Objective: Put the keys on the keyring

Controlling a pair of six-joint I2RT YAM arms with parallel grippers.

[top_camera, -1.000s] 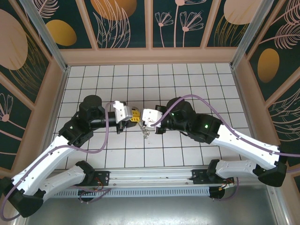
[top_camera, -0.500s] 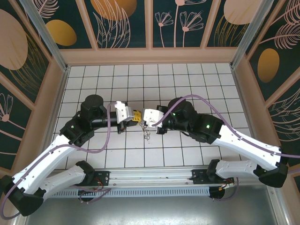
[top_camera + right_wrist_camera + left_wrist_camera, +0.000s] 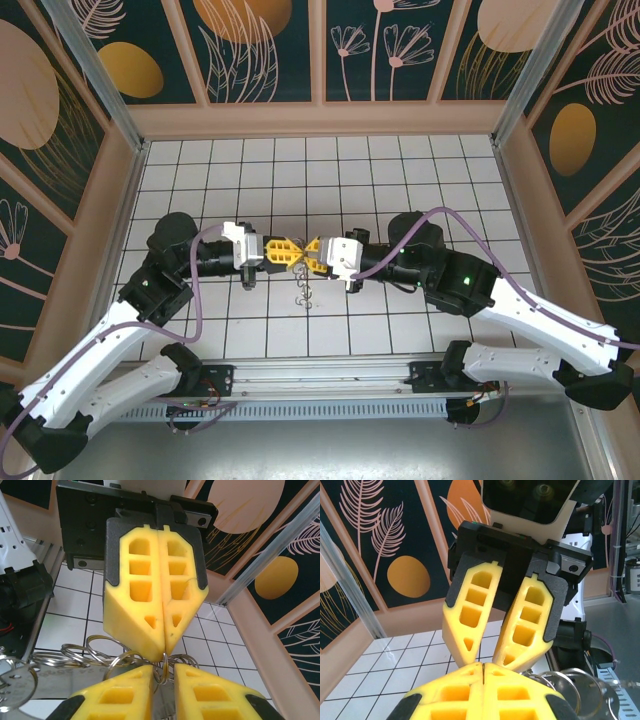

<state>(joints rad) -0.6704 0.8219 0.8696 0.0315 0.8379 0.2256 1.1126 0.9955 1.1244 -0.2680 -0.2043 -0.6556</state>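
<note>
My two grippers meet tip to tip above the middle of the tiled floor. The left gripper (image 3: 291, 252) is shut on the keyring (image 3: 164, 666), a thin silvery ring pinched edge-on at its fingertips (image 3: 172, 630). My right gripper (image 3: 163, 676) is open, its yellow fingers a little apart with that ring standing in the gap between them. In the left wrist view my left gripper (image 3: 483, 666) has its jaws pressed together, and the right gripper's fingers (image 3: 470, 630) are spread just beyond it. The keys (image 3: 305, 292) hang below the fingertips as a small silvery bunch, with more rings (image 3: 100, 652) looped beside them.
The white tiled floor (image 3: 400, 180) is walled by wooden panels (image 3: 320, 120) at the back and both sides. A metal rail (image 3: 320, 375) runs along the near edge by the arm bases. Purple cables (image 3: 215, 240) arch over both wrists.
Both arms have risen and swung into one line, fingertips facing. The left gripper closed fully on the ring. The right gripper's jaws parted, and the keys now hang higher.
</note>
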